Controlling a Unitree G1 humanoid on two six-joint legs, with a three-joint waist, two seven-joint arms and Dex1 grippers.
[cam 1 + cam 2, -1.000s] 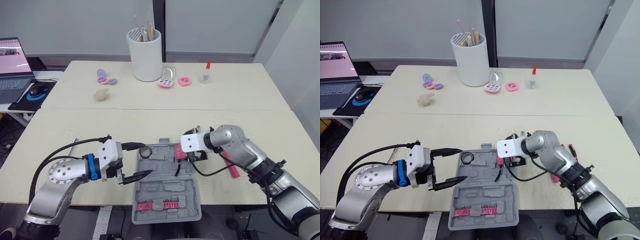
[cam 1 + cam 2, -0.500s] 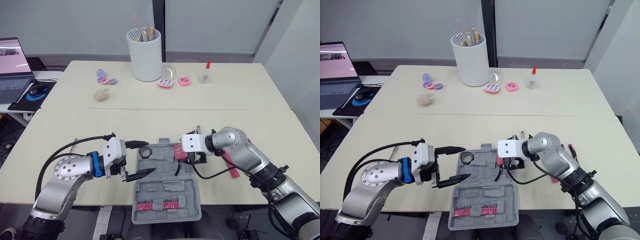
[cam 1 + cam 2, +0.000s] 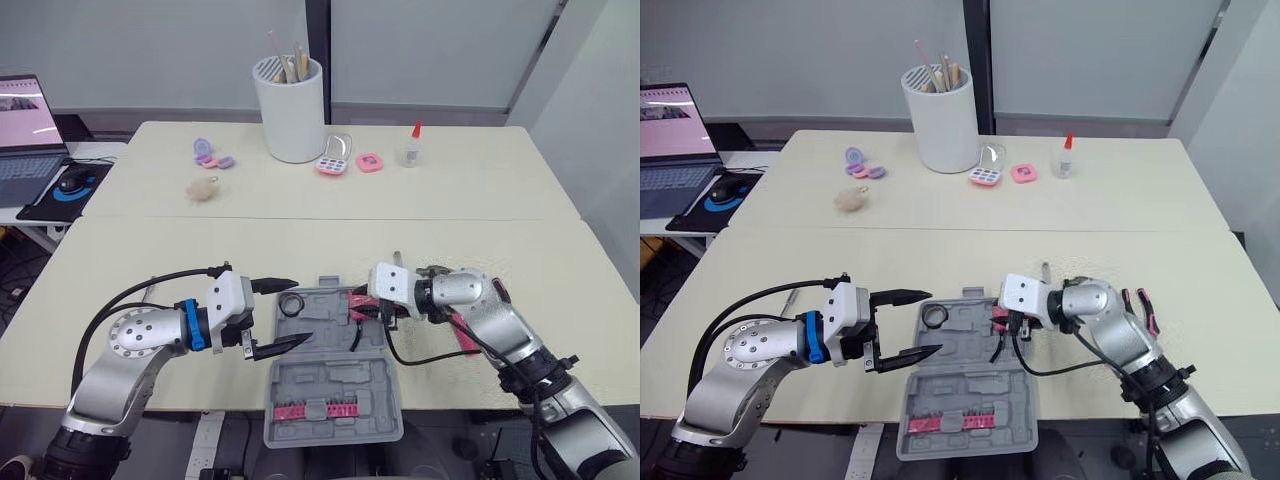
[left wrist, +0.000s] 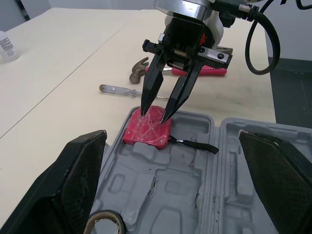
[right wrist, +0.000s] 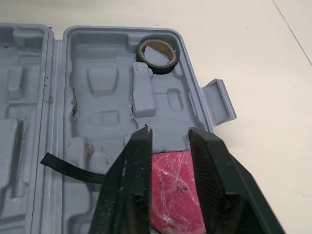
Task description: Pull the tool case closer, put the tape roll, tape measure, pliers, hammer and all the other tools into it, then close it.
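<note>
The grey tool case (image 3: 330, 380) lies open at the table's front edge. A black tape roll (image 3: 292, 303) sits in its far left corner and a red tape measure (image 4: 148, 129) with a black strap lies in its far right corner. My right gripper (image 4: 153, 116) stands over the tape measure with its fingers drawn almost together, tips touching its top, not around it. My left gripper (image 3: 297, 313) hovers wide open and empty at the case's left edge. A hammer (image 4: 139, 69), a screwdriver (image 4: 119, 90) and pink-handled pliers (image 3: 1140, 305) lie on the table to the right.
A row of pink bits (image 3: 315, 410) sits in the case's near half. At the back stand a white cup of sticks (image 3: 293, 112), a glue bottle (image 3: 410, 150) and small pink compacts (image 3: 333, 165). A laptop (image 3: 25, 140) is at far left.
My right gripper's fingers have closed in from wide open over the tape measure, and that forearm has dropped lower. The left gripper has edged slightly toward the case, still open.
</note>
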